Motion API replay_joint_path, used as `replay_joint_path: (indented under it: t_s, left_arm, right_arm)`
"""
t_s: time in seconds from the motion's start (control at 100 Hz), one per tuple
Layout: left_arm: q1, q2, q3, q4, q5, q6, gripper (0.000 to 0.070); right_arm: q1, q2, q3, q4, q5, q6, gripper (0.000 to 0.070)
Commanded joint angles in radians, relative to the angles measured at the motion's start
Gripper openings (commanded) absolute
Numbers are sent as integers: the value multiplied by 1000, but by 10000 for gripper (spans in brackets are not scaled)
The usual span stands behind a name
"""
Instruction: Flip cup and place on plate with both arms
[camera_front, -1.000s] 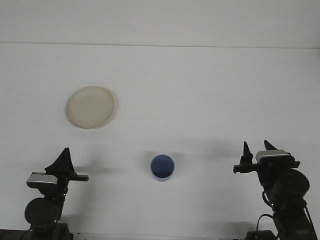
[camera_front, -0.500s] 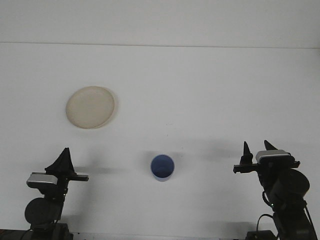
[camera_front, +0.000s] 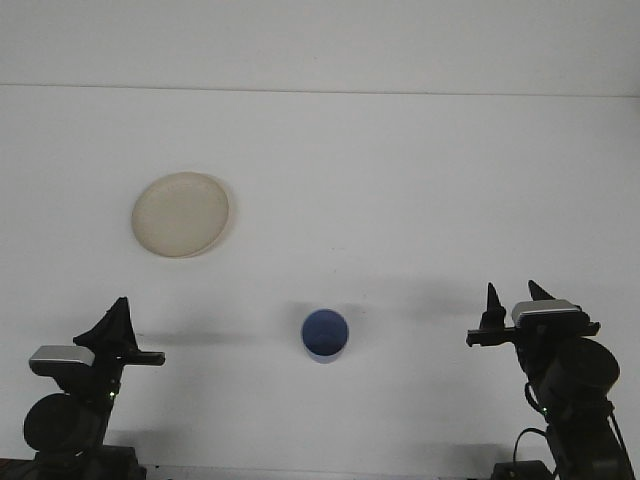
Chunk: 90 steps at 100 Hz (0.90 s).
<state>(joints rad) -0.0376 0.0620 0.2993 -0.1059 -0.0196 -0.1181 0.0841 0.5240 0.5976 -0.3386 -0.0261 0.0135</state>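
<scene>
Cup (camera_front: 325, 335) sits on the tabletop (camera_front: 400, 180) between both arms, untouched; plate (camera_front: 181, 214) is well apart, far left. Right hand (camera_front: 511, 297) has fingers apart, left hand (camera_front: 112, 318) is closed. Risk: a light cup skids or tips under a one-sided pinch, and a weak grip lets it slip mid-flip.

No text, label, brand, number or sign can be read anywhere in the front view. The blue cup (camera_front: 325, 334), the cream plate (camera_front: 181, 214) and the white desk (camera_front: 400, 180) carry plain surfaces with no print. The grey blocks on the left tool (camera_front: 112, 322) and the right tool (camera_front: 515, 301) may bear small markings, but at this size they show only as flat grey patches and nothing legible comes through.
</scene>
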Motion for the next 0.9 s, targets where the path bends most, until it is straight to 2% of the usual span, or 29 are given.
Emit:
replay_joint_path:
  t_s: [0.0, 0.1, 0.3, 0.59, 0.89]
  left_arm:
    - [0, 39, 67, -41, 5, -78, 11]
    - [0, 136, 210, -162, 5, -137, 11]
    - [0, 368, 485, -402, 9, -132, 11]
    - [-3, 658, 721, -673, 222, 14, 11]
    - [-3, 748, 728, -703, 238, 13, 12]
  right_arm:
    - [2, 0, 6, 10, 0, -11, 429]
    - [2, 0, 6, 10, 0, -11, 429]
    - [2, 0, 6, 10, 0, -11, 429]
    - [2, 0, 6, 10, 0, -11, 429]
    - [2, 0, 6, 9, 0, -11, 429]
